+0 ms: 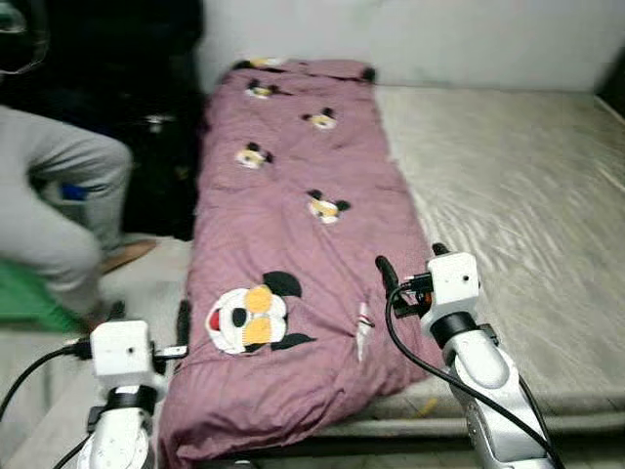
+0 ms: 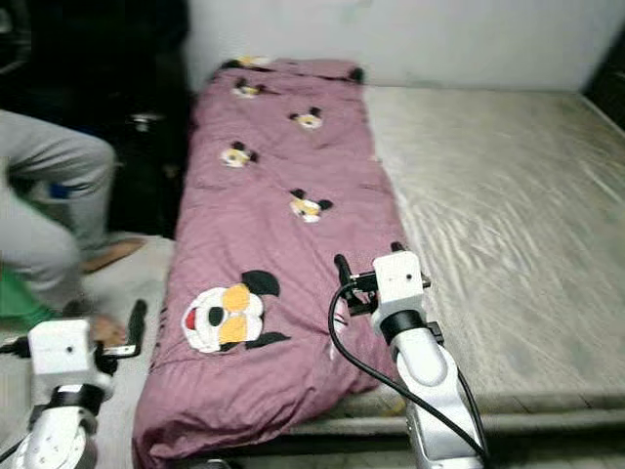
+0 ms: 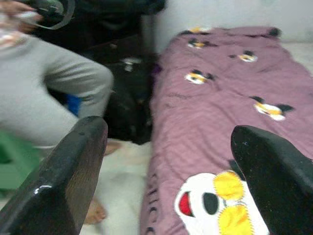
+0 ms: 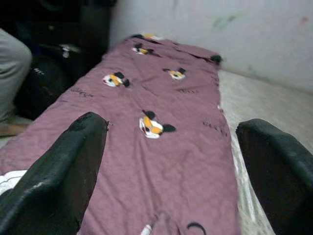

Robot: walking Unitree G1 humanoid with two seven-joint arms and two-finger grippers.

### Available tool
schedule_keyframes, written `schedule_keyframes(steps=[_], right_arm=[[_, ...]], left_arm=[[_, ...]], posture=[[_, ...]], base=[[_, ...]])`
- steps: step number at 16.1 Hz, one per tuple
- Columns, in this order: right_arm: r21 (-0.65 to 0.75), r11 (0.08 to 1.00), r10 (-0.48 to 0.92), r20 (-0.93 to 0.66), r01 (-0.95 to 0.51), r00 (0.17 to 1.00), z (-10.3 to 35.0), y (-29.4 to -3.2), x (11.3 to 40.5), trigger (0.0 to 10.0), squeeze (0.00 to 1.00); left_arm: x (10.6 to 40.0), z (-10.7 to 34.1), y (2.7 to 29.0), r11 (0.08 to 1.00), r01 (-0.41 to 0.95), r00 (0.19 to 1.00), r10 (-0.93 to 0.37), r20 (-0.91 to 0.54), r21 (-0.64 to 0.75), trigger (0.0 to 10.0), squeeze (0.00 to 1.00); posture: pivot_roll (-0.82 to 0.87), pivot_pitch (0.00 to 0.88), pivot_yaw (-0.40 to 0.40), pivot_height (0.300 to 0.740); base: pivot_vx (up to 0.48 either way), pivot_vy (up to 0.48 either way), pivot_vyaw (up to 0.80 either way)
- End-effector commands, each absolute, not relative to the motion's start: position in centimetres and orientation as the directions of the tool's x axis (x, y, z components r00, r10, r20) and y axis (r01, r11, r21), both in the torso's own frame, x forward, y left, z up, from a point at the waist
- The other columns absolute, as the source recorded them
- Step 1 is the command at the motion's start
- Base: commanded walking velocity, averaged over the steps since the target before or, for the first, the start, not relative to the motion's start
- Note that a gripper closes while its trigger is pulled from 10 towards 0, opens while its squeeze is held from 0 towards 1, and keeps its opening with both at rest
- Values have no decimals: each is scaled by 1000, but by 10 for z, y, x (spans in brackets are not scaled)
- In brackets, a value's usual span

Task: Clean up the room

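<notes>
1. Quilt (image 1: 293, 254): mauve, printed with cartoon mouse faces, folded into a long strip along the left side of the mattress (image 1: 508, 205); its near end hangs over the front edge, its far end reaches the wall (image 1: 410, 39).
2. Mattress: pale, bare to the right of the quilt.
3. Left gripper (image 1: 148, 319): raised low at the quilt's near left corner, fingers spread wide and holding nothing; one finger (image 3: 63, 181) over the floor, the other (image 3: 274, 181) over the quilt's edge.
4. Right gripper (image 1: 414, 266): arm bent up from the bed's front edge, wrist level, fingers pointing along the quilt; fingers (image 4: 58, 181) wide apart, holding nothing, above the quilt's right edge.
5. Person (image 1: 49, 215): grey trousers, seated left of the bed, bare foot on the floor.
6. Dark bags (image 1: 161, 166): between person and quilt.
</notes>
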State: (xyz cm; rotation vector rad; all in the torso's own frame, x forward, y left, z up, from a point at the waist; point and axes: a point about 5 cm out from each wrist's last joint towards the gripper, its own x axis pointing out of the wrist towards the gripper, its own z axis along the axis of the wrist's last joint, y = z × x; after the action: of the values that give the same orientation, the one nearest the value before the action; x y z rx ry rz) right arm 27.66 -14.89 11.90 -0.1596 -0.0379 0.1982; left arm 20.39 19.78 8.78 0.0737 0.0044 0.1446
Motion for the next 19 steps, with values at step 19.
schedule_keyframes(steps=[19], right_arm=[[-111, 977, 185, 24, -181, 983, 118, -151, 282, 10000, 0]], left_arm=[[218, 93, 196, 988, -131, 991, 130, 19, 77, 10000, 0]], posture=[[24, 112, -34, 740]], base=[[0, 0, 42]])
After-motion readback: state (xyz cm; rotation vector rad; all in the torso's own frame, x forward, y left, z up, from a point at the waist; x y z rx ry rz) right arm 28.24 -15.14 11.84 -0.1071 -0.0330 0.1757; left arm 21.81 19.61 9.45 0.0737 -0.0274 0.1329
